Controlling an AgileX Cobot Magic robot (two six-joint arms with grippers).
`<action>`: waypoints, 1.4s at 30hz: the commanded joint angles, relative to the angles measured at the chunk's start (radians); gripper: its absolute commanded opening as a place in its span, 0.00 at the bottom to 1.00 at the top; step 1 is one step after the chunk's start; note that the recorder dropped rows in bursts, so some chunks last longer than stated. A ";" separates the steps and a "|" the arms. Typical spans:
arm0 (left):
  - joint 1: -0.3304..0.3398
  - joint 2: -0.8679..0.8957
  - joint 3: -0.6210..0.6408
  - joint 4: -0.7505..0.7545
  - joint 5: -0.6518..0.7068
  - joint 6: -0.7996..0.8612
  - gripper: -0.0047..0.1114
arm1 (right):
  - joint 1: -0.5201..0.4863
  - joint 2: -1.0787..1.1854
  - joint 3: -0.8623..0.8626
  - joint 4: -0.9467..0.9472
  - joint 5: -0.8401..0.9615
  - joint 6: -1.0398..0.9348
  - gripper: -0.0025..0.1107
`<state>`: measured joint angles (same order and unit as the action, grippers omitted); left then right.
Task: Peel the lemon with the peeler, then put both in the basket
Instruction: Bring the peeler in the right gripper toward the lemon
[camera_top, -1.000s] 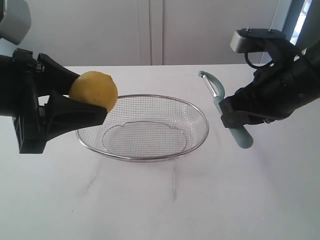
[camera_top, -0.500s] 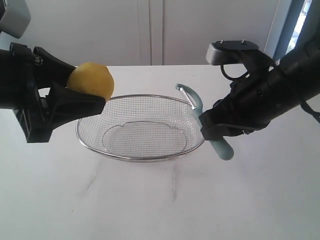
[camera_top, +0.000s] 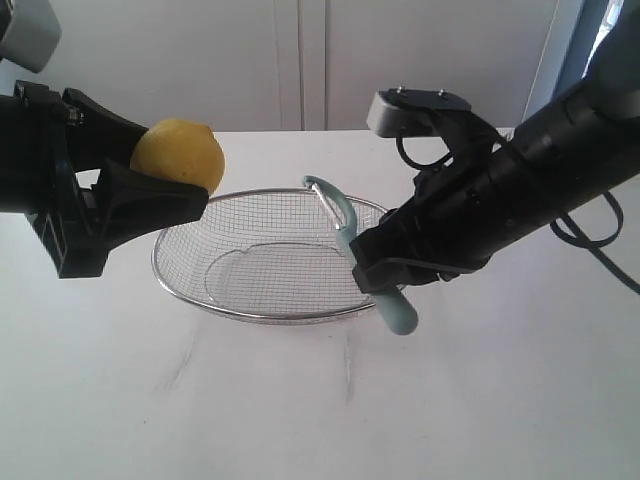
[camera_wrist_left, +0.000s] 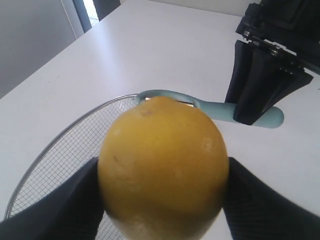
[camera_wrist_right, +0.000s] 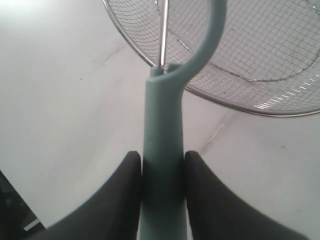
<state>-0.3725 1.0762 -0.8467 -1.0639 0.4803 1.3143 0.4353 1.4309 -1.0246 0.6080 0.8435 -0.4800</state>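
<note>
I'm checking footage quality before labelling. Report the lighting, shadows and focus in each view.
Exterior view: white table nearly washed out, only faint shadows below the silver wire-mesh basket. Left wrist view: the bright yellow oval lemon fills much of the frame, evenly lit, slightly soft. Right wrist view: the black fingers gripping the pale teal-handled peeler are blurred; mesh is sharp.

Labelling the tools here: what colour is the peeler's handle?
Pale teal-blue all along the peeler; it shows best in the right wrist view.

No readable text or labels anywhere.
</note>
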 joint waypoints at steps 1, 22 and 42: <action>0.004 -0.005 0.001 -0.026 0.005 -0.005 0.04 | 0.026 -0.003 -0.001 0.034 -0.025 -0.013 0.02; 0.004 -0.005 0.001 -0.026 0.018 -0.005 0.04 | 0.034 0.014 -0.001 0.262 -0.020 -0.187 0.02; 0.004 -0.005 0.001 -0.026 0.020 -0.005 0.04 | 0.093 0.058 -0.003 0.433 0.008 -0.296 0.02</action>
<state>-0.3725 1.0762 -0.8467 -1.0639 0.4843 1.3143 0.5279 1.4913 -1.0246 1.0002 0.8446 -0.7435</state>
